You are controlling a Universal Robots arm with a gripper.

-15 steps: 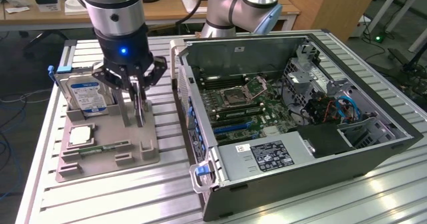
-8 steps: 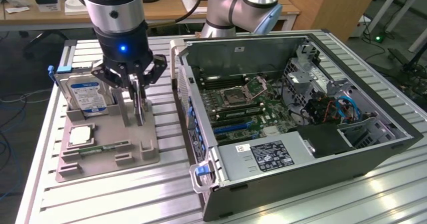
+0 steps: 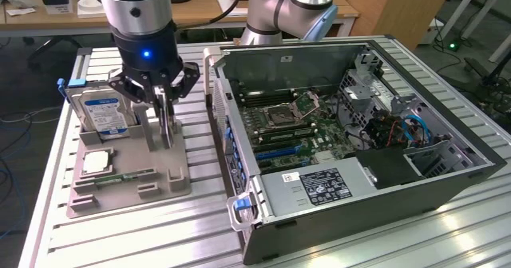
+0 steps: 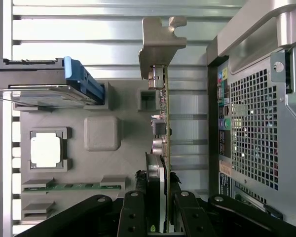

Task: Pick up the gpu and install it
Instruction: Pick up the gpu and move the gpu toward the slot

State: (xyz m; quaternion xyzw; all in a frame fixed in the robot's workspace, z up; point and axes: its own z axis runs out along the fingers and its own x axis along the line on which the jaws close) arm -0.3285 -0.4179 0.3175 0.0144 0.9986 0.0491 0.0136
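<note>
The gpu [image 3: 165, 130] stands upright on its edge, a thin card over the grey holder tray [image 3: 160, 187] on the exterior view's left. My gripper [image 3: 165, 100] comes down from above and is shut on the card's upper edge. In the wrist view the gpu [image 4: 161, 138] runs edge-on away from my gripper [image 4: 160, 217], with a black finger [image 4: 133, 212] on each side. Its silver end bracket [image 4: 160, 39] is at the far end. Whether the card's lower edge still touches the tray I cannot tell.
The open computer case [image 3: 447, 178] lies on the exterior view's right, motherboard [image 3: 295, 124] exposed; its perforated wall [image 4: 256, 123] is close beside the card. On the tray [image 4: 102, 133] are a hard drive [image 3: 104, 112], a processor chip [image 3: 96, 160] and a memory stick [image 3: 124, 176].
</note>
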